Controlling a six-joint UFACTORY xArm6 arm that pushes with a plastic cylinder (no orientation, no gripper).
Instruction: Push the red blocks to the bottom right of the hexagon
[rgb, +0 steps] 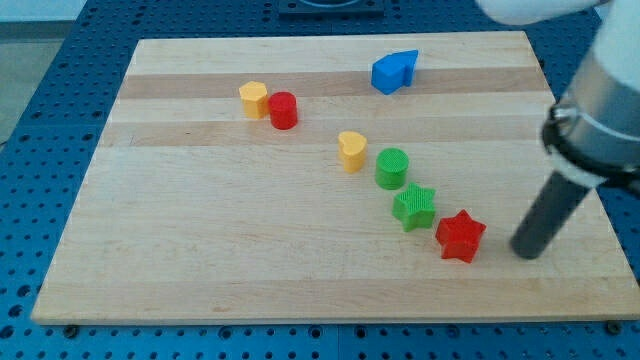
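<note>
Eight blocks are sitting on your wooden board (200, 270). Your tip (526, 251) is moving at 3 o'clock of the red star (460, 236), near it but not touching. The red cylinder (283, 110) is lying well apart toward 10 o'clock, touching the yellow hexagon (253, 100) at its 9 o'clock. The green star (414, 207), green cylinder (392, 168) and yellow heart (351, 151) are trailing up-left from the red star. Two blue blocks are sitting at 12 o'clock. You're running no jaws, just a rod.
</note>
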